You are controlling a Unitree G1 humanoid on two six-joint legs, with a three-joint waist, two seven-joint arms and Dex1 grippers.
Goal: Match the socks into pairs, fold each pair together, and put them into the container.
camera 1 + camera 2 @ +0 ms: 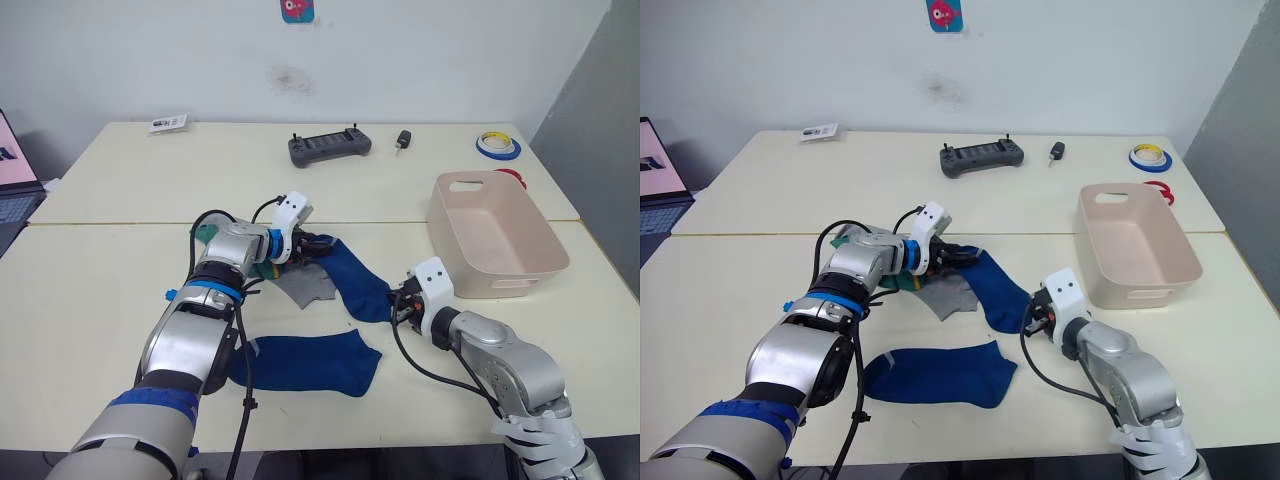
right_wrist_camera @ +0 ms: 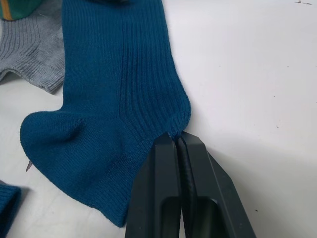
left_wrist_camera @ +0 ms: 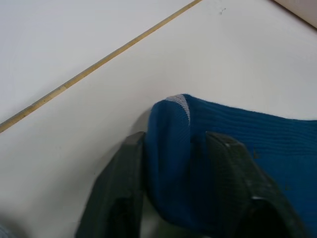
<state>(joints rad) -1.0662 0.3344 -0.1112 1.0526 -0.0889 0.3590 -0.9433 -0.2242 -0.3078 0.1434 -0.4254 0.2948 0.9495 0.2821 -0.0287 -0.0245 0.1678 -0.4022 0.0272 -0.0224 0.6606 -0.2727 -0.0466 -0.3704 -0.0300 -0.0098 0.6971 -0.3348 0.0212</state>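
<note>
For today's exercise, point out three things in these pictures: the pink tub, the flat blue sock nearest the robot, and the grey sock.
pink tub (image 1: 462, 261): left eye view, on its near left wall.
flat blue sock (image 1: 310, 364): left eye view, on the middle of it.
grey sock (image 1: 948, 294): right eye view, on its visible middle.

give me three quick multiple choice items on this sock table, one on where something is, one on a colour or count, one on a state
1. Where is the container relative to the sock pile?
A. to the robot's right
B. to the robot's left
C. under the pile

2. How many blue socks lie apart from the pile, near the table's front edge?
A. none
B. one
C. three

3. What is inside the container?
A. a folded pair
B. nothing
C. a grey sock

Answers:
1 A, the tub sits right of the socks in the head views.
2 B, a single flat blue sock lies alone there.
3 B, its pink floor shows bare while the other blue sock is pinched by the right gripper only.
</note>
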